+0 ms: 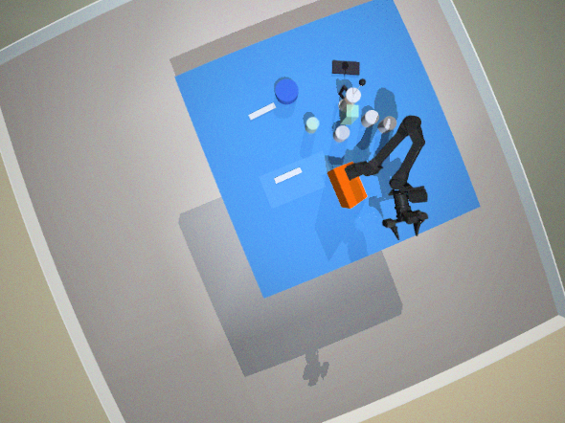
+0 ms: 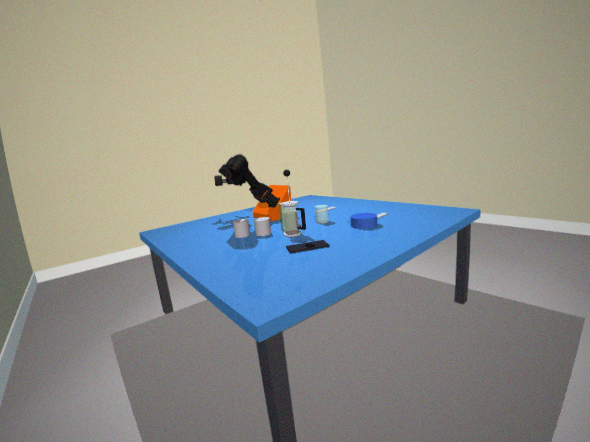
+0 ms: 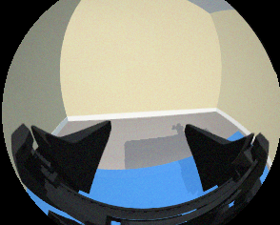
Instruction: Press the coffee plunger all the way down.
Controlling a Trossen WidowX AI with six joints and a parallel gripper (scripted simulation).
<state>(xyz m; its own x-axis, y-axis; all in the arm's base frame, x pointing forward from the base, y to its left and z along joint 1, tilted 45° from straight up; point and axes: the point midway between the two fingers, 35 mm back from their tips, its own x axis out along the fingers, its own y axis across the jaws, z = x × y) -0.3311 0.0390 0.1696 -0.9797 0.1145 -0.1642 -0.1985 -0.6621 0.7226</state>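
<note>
With its plunger (image 2: 286,173) raised, press (image 2: 290,219) stands upright.

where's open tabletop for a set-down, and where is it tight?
Free: the wide blue strip between the black tray and the table's near corner, and the stretch beyond the blue pot. Crowded: around the coffee press, with cups beside it and the orange base behind.

Overhead, room-corner and wrist views share the table (image 2: 350,270).
</note>
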